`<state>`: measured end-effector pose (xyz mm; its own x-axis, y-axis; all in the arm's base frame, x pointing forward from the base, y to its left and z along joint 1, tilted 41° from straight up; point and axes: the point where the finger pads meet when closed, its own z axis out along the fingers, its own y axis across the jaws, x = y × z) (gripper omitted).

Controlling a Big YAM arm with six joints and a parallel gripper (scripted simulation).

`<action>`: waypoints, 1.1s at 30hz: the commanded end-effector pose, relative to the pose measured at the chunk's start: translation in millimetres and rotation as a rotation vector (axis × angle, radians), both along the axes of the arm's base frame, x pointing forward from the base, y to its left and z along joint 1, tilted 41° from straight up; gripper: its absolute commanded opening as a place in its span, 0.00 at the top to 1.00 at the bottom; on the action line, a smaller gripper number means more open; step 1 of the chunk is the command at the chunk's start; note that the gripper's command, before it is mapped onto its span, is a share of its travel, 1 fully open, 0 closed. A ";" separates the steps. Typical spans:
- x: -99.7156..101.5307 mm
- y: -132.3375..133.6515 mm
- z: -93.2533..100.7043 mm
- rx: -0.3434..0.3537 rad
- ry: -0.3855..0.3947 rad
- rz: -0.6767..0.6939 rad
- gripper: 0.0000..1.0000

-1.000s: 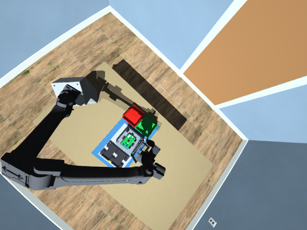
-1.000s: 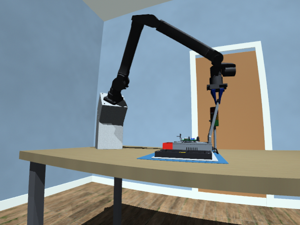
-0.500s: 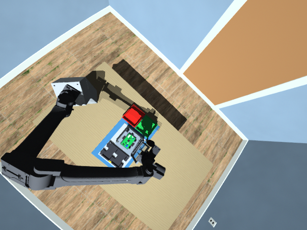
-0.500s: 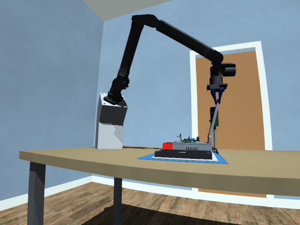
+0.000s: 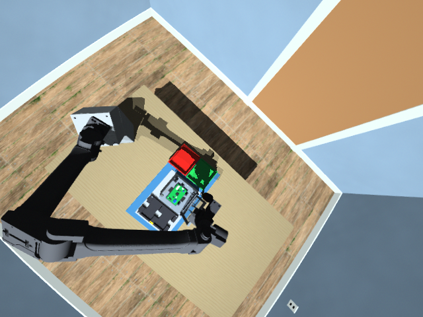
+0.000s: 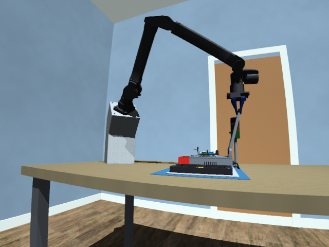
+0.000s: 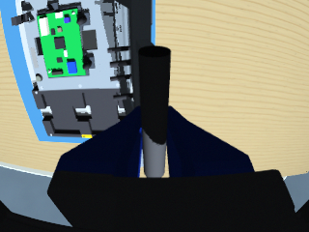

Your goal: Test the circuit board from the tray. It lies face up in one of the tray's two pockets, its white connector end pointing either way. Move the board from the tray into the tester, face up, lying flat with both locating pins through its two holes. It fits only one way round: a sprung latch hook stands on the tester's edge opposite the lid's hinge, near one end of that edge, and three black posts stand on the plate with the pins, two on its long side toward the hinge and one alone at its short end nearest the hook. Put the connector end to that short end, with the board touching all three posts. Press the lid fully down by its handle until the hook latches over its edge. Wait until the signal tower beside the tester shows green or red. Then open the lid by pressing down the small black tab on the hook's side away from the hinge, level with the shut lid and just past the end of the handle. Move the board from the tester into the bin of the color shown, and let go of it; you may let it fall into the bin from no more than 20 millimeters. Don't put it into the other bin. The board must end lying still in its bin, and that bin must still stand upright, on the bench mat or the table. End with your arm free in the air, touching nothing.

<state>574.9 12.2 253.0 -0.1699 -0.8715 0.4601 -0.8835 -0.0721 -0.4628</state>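
Note:
The green circuit board (image 5: pixel 177 195) lies face up on the grey tester's plate (image 5: pixel 170 191); it also shows in the wrist view (image 7: pixel 62 42). The tester's lid (image 6: pixel 232 139) stands open, nearly upright, on the side away from the arm's base. My gripper (image 6: pixel 238 109) is high above the tester, pointing down, shut on the lid's handle (image 7: pixel 154 97) at the lid's top edge. In the wrist view the blue fingers press on the bar from both sides. The black tray (image 5: pixel 157 212) beside the tester has both pockets empty.
The red bin (image 5: pixel 184 158) and green bin (image 5: pixel 202 172) stand at the tester's far end on the blue mat (image 6: pixel 201 174). The signal tower (image 6: pixel 235 128) stands just behind the raised lid, its lamps dull. The arm's grey pedestal (image 6: pixel 121 138) is at the table's back left.

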 end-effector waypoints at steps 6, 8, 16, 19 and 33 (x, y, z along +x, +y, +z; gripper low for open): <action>-5.7 3.7 17.2 0.013 -0.038 0.005 1.00; -6.8 5.0 16.7 0.014 -0.037 0.006 1.00; -11.3 10.1 15.1 0.015 -0.036 0.011 1.00; -14.0 11.6 14.2 0.014 -0.034 0.014 1.00; -29.0 12.8 8.0 0.010 -0.027 0.016 1.00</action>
<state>559.7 12.9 248.8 -0.1705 -0.8738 0.4553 -0.8772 -0.0759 -0.4741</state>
